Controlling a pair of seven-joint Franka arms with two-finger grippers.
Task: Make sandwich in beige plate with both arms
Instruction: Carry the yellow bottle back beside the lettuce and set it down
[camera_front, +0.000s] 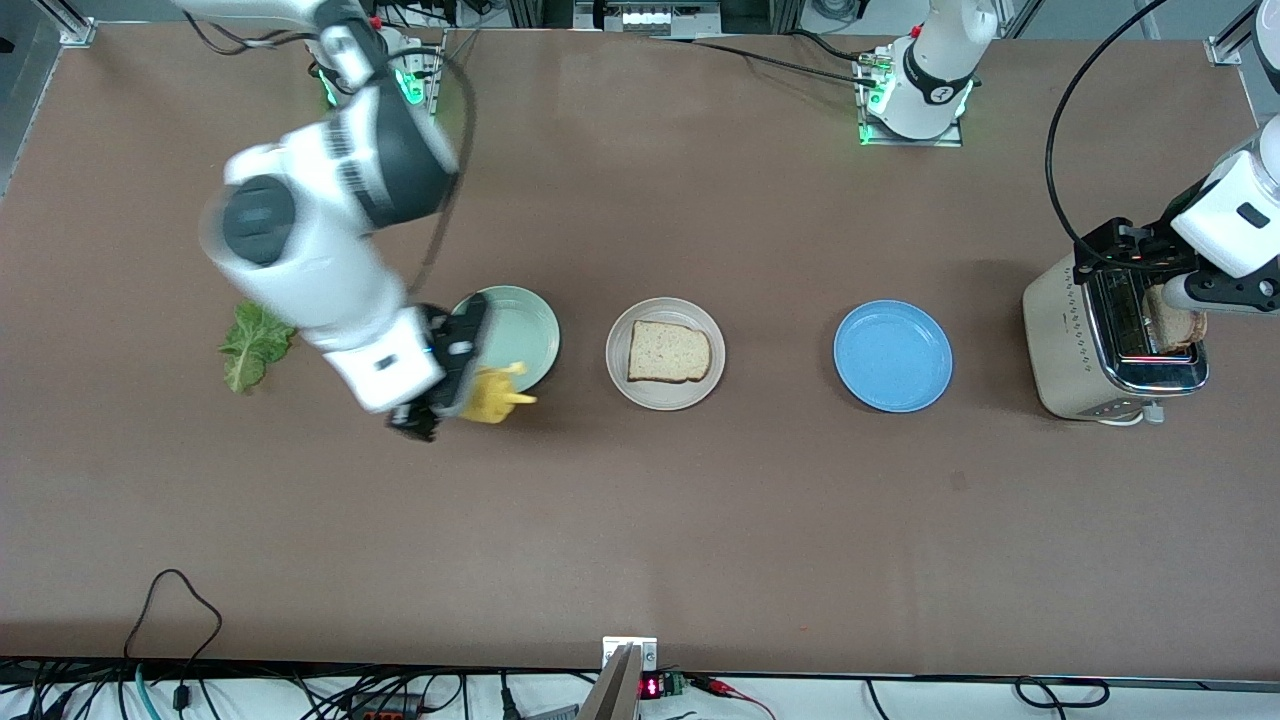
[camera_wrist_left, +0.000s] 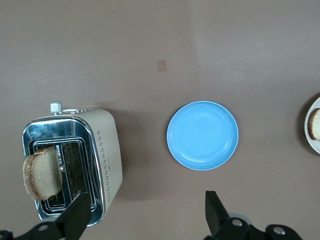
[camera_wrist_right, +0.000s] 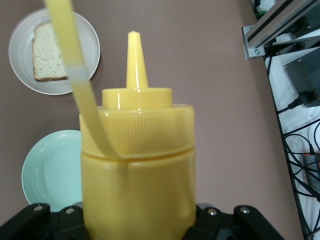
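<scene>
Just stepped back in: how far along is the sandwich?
Done: one bread slice lies on the beige plate. In hand: the right gripper holds a yellow squeeze bottle by the green plate. Left: lettuce on the table, second slice in the toaster under the open left gripper.

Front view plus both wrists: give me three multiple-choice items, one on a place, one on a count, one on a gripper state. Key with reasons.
1. Where does the bread slice lie flat?
A. on the blue plate
B. on the beige plate
C. on the mint green plate

2. How many plates are on the table?
A. two
B. three
C. four

3. What is the right gripper doing?
A. shut on the yellow bottle
B. open over the lettuce
C. shut on a bread slice

Key: 1 B, the slice sits in the beige plate. 2 B, the mint green plate, beige plate and blue plate lie in a row. 3 A, the right wrist view shows the yellow bottle clamped between its fingers.
</scene>
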